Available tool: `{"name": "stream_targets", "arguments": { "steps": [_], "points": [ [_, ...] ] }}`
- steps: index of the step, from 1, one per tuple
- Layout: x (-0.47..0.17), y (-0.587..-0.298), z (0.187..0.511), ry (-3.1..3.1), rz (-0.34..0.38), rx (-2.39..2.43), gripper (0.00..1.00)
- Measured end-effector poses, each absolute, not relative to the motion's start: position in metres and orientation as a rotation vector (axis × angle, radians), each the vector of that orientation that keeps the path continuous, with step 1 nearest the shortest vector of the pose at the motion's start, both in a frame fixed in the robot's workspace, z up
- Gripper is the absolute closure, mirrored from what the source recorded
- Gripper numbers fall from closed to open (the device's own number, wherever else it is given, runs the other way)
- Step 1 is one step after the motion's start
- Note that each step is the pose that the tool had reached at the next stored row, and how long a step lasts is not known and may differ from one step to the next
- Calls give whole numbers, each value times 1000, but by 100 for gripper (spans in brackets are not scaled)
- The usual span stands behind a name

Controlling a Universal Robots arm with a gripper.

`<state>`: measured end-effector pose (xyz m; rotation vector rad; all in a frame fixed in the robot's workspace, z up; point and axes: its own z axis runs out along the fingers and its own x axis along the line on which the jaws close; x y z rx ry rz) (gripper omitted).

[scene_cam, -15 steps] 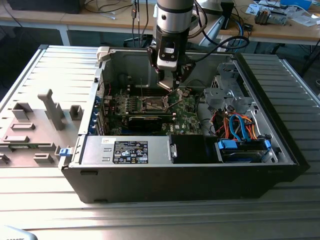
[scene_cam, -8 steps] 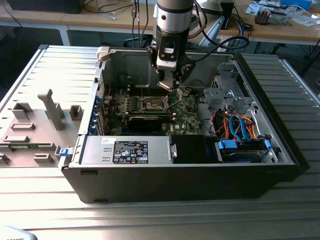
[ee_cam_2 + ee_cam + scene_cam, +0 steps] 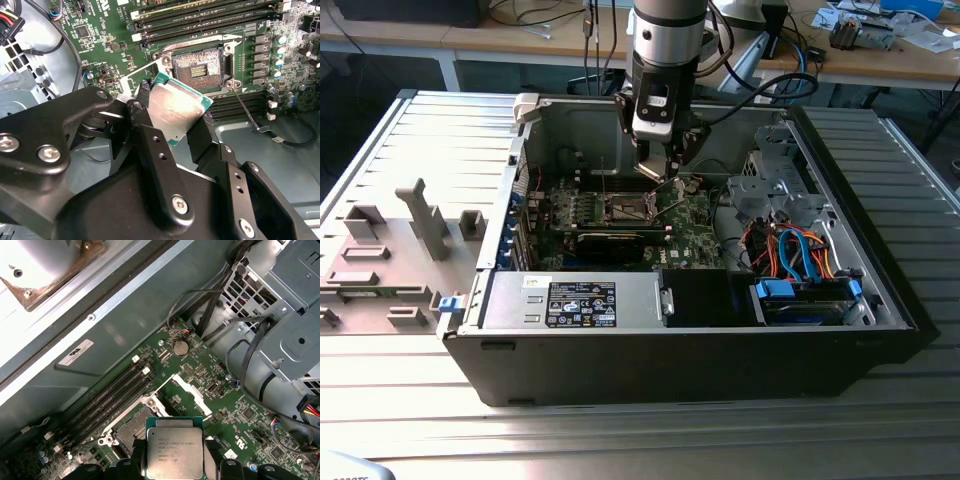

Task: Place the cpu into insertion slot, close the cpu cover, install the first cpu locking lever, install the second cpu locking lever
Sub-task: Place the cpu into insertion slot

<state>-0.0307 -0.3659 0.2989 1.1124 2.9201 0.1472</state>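
My gripper [image 3: 172,117] is shut on the cpu [image 3: 176,106], a flat square chip with a pale silver top, clamped by two opposite edges between the black fingers [image 3: 141,111]. The first wrist view shows the cpu [image 3: 175,447] level, held in my gripper [image 3: 175,466]. It hangs above the green motherboard, a little off to one side of the insertion slot [image 3: 199,66], a dark open square socket. The cpu cover [image 3: 193,393] stands swung open beside the insertion slot [image 3: 129,432]. A thin locking lever [image 3: 246,108] sticks out loose by one socket corner. In the exterior view my gripper [image 3: 663,173] hangs inside the case.
Long black memory slots [image 3: 200,17] flank the socket. A black card [image 3: 610,241] and a power supply [image 3: 575,302] lie toward the case front. A metal drive cage [image 3: 770,185] with blue and orange cables [image 3: 798,252] stands at the exterior view's right. Grey fixtures [image 3: 390,250] sit outside the case.
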Motion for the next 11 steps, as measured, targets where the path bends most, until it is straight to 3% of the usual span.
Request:
{"name": "stream_targets", "arguments": {
  "steps": [11],
  "points": [
    [-31, -366, 299, 2913, 147, 1130, 46]
  ]
}}
